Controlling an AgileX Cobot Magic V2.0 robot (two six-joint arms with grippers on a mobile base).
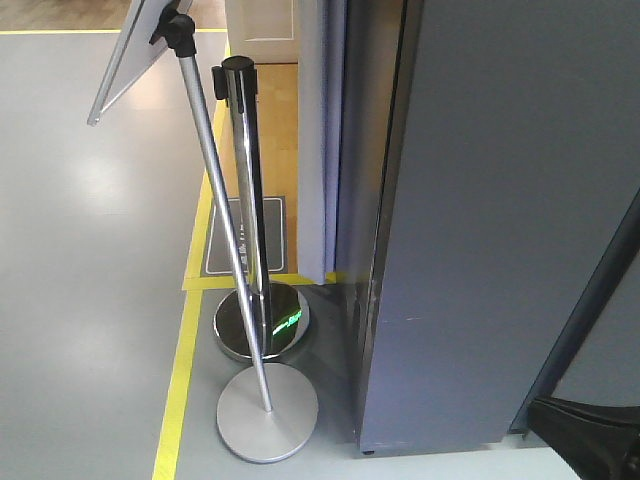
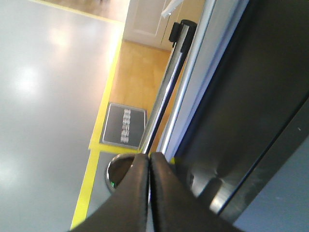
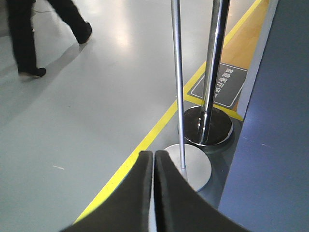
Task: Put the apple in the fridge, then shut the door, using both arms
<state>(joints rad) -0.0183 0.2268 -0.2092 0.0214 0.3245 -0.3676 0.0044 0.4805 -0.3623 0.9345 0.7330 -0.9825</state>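
In the front-facing view you had the tall dark grey fridge (image 1: 500, 220) filling the right half of the frame, showing only its plain grey outer face, with its foot on the grey floor (image 1: 90, 300) near the lower edge. No white lining or shelves showed in any view, so you could not tell from these pictures how the door stood, and the apple was not visible anywhere.

Just left of the fridge, in the centre of that view, stood the upright polished chrome barrier post (image 1: 245, 190) on its round mirrored base. In front of it the thinner matte silver pole (image 1: 225, 240) leaned toward the upper left, carrying a tilted sign board (image 1: 135, 55) at the top left corner and resting on a flat grey disc base (image 1: 268, 412) at lower centre. A yellow floor line (image 1: 185, 370) ran up the lower left, beside a dark floor plaque (image 1: 235, 240).

Your left hand (image 2: 149, 193) sat at the bottom centre of its wrist view, its black fingers (image 2: 133, 198) pressed together and holding nothing. Your right hand (image 3: 153, 193) looked the same at the bottom of its view, fingers closed on each other and empty. In the upper left of the right wrist view, a person's dark-trousered legs (image 3: 29, 34) stood on the floor.
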